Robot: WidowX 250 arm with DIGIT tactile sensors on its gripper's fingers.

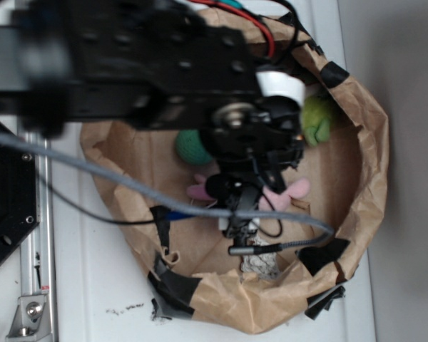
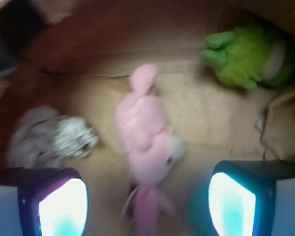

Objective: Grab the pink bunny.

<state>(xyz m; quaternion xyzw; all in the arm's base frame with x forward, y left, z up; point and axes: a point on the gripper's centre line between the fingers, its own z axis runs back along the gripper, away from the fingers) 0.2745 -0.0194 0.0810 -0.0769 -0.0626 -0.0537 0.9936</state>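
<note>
Exterior view: from overhead, looking straight down past the arm (image 1: 128, 64) into the paper bag (image 1: 342, 178). Wrist view: close, low, inside that bag. Shared: pink bunny (image 2: 147, 142), green frog (image 2: 246, 59).

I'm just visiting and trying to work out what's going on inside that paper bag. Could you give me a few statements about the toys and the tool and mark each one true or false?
1. The pink bunny lies on the floor of the brown paper bag. True.
2. The tool is shut on the bunny. False: its fingers stand apart on either side, touching nothing.
3. A green plush frog sits in the bag, apart from the bunny. True.
4. The grey plush animal lies on top of the bunny. False: it lies beside it, with bare bag floor between.
</note>
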